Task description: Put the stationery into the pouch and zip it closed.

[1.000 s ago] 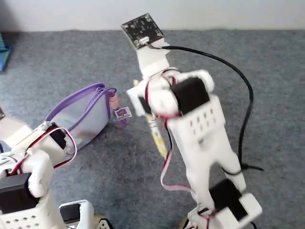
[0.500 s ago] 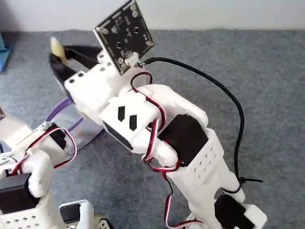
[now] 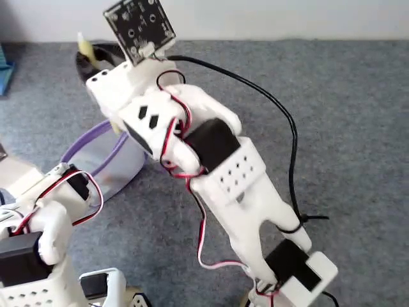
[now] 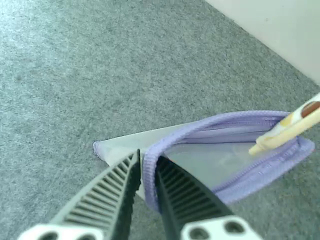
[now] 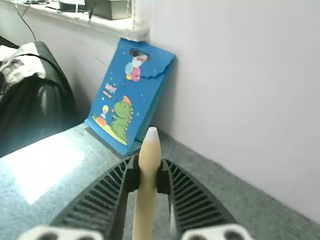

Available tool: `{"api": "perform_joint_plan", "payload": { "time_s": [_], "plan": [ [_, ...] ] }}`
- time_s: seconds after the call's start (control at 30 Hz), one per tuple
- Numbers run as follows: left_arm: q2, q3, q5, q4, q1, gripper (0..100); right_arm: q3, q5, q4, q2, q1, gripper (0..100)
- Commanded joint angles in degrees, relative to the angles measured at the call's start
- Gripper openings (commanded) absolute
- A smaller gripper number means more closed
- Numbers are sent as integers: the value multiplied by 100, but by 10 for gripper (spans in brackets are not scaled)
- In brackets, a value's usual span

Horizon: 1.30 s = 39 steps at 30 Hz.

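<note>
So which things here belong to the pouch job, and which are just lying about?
Job: purple pouch, rim pinched by the left pincer; pen, held in the right pincer.
Lying about: blue dinosaur gift bag leaning against the wall.

Bright, uneven light throughout, with faint shadows.
</note>
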Motion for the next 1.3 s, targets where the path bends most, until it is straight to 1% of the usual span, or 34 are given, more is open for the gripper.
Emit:
{"api": "perform_joint_plan", "payload": {
  "time_s": [0.0, 0.07, 0.13, 0.2, 0.27, 0.33, 0.47, 0.53, 0.63, 0.77, 0.93, 1.07, 1.2, 1.27],
  "plan": [
    [79, 207, 79, -26, 9, 13, -167, 79, 119, 40, 171, 14],
    [79, 207, 79, -26, 9, 13, -167, 79, 470, 31, 154, 51],
    [79, 207, 79, -26, 9, 13, -167, 79, 804, -48, 66, 128],
    [79, 207, 79, -26, 9, 13, -176, 70, 989, -207, 48, 205],
    [79, 207, 79, -26, 18, 13, -176, 70, 1059, -409, 48, 245],
    [79, 207, 79, -26, 26, 13, -176, 70, 1103, -637, 40, 234],
    [79, 207, 79, -26, 26, 13, -176, 105, 1358, -998, 75, 169],
    [79, 207, 79, -26, 26, 13, -176, 229, 1692, -1103, 180, 138],
    [79, 207, 79, -26, 26, 13, -176, 237, 2308, -1112, 523, 116],
    [79, 207, 79, -26, 26, 13, -167, 246, 3284, -822, 901, 116],
    [79, 207, 79, -26, 26, 13, -167, 273, 4163, -180, 910, 117],
    [79, 207, 79, -26, 26, 13, -167, 290, 4321, 356, 796, 117],
    [79, 207, 79, -26, 9, 13, -167, 686, 4295, 752, 673, 118],
    [79, 207, 79, -26, -9, 13, -176, 800, 4286, 848, 611, 146]
  ]
}}
